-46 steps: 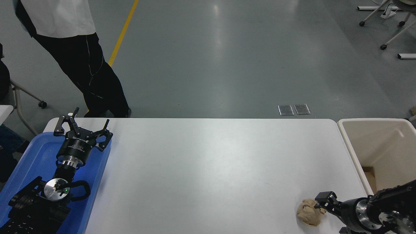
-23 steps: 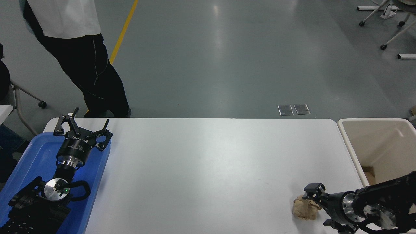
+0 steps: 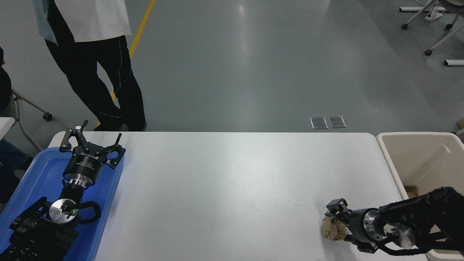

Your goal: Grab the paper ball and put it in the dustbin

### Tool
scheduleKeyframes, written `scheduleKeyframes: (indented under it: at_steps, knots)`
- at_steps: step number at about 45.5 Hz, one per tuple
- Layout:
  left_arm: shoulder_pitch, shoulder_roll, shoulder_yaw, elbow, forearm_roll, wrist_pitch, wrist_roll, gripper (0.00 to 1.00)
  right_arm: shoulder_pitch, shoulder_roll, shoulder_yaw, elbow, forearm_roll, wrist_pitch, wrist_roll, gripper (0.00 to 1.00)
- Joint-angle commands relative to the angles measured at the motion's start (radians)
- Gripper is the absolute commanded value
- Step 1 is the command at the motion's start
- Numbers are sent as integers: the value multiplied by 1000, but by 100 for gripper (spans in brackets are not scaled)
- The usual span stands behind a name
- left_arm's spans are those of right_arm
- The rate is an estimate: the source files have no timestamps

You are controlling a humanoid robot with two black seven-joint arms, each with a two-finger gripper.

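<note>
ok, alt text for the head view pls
Right gripper closes around a tan paper ball near the white table's front right corner, beside a cream dustbin. Left gripper sits parked, open, over a blue tray.

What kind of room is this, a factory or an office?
Most likely a robotics lab or test hall. The smooth grey floor carries a yellow line like a marked walkway, wheeled chairs stand loose at the far right, and a white table is set up as a robot's work spot.
</note>
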Motion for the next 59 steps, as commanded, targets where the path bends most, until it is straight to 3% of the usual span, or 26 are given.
scheduleKeyframes:
  at_steps: [1, 16, 33, 40, 59]
  knots:
    - [0, 0, 0, 0, 1, 0, 1, 99, -1, 19, -2, -11, -6, -10, 0, 0]
    - [0, 0, 0, 0, 1, 0, -1, 99, 59, -27, -41, 43, -29, -7, 2, 0]
    - [-2, 0, 0, 0, 1, 0, 1, 99, 510, -33, -374, 302, -150, 100, 26, 0]
    - [0, 0, 0, 0, 1, 0, 1, 99, 807, -19, -482, 384, -148, 249, 71, 0]
    - [0, 0, 0, 0, 1, 0, 1, 99, 1346, 1, -555, 384, -150, 846, 97, 0]
